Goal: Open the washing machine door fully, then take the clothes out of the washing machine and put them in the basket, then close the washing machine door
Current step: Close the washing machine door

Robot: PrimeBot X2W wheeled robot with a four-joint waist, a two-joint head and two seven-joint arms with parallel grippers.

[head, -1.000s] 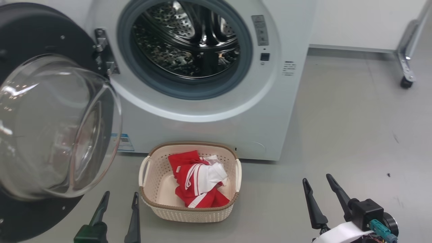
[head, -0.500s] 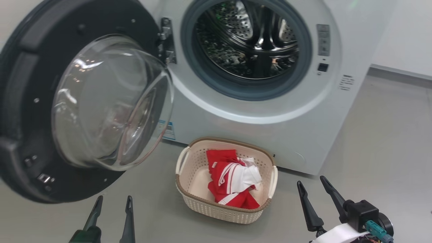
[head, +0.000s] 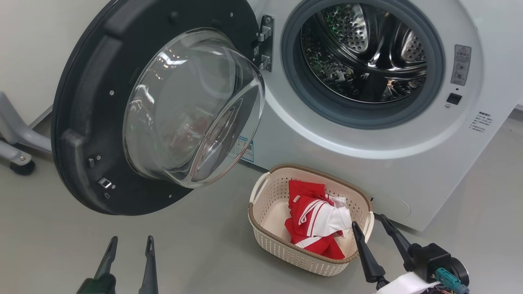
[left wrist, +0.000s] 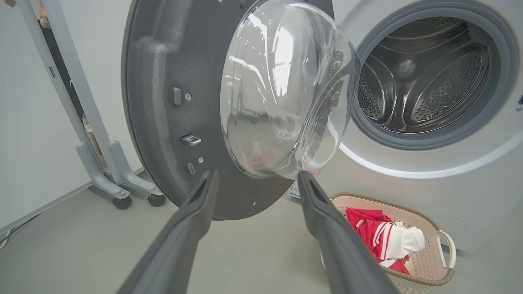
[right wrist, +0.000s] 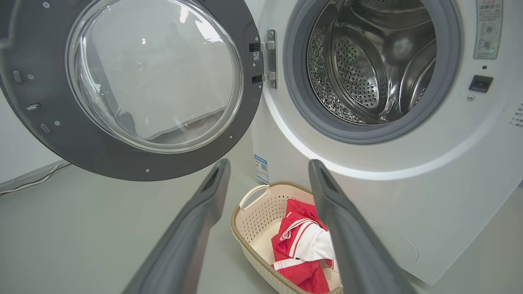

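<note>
1. The washing machine door (head: 102, 122) stands swung wide on its hinge (head: 265, 45) at the left edge of the washing machine (head: 367, 171). Its inner face and bulging glass bowl (head: 192, 106) are turned outward, and its lower edge hangs clear of the floor (head: 196, 245).
2. The washing machine's mouth is uncovered: a grey gasket (head: 359, 120) rings the perforated steel drum (head: 367, 49).
3. The basket (head: 286, 253) sits on the floor just in front of the washing machine's lower front, below the mouth. Whether its far rim touches the front panel cannot be told.
4. The clothes (head: 314, 220) lie inside the basket, a red and white heap bunched toward the end farther from the door.
5. A strip of bare floor runs along the washing machine's front between the basket's near handle and the door's lower edge.
6. The right gripper (head: 368, 221) hovers in front of the washing machine beside the basket's right handle, its fingers spread with nothing between them. One fingertip crosses the basket rim in the head view; contact cannot be judged.
7. The left gripper (head: 131, 241) sits farther out from the washing machine, over bare floor below the door's lower edge, its fingers also spread and holding nothing.
8. A grey wheeled frame (head: 16, 143) stands left of the washing machine, beyond the door's outer edge.
</note>
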